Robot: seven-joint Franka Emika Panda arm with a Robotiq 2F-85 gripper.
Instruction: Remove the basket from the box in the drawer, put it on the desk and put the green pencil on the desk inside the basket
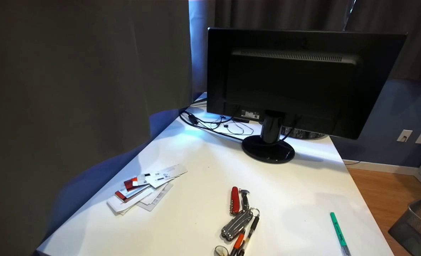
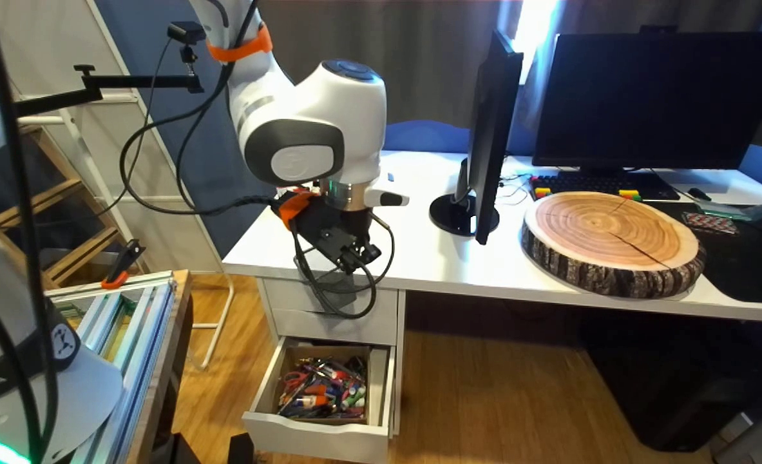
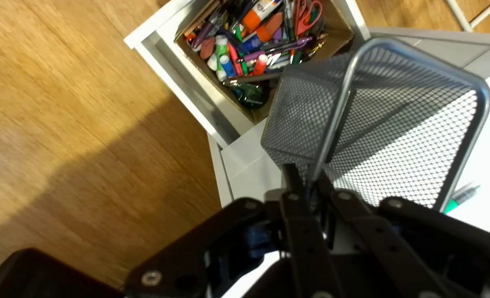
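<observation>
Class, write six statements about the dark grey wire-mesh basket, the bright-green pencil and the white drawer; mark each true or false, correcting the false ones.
1. The black claw grips the square dark grey wire-mesh basket by its rim. True.
2. The thin bright-green pencil lies on the flat white desk. True.
3. The basket stands on the desk. False: the claw holds it off the desk.
4. Red-handled scissors lie in the brown cardboard box inside the white drawer. True.
5. The drawer is shut. False: it is pulled open.
6. The pencil lies inside the basket. False: it lies outside, on the desk.
</observation>
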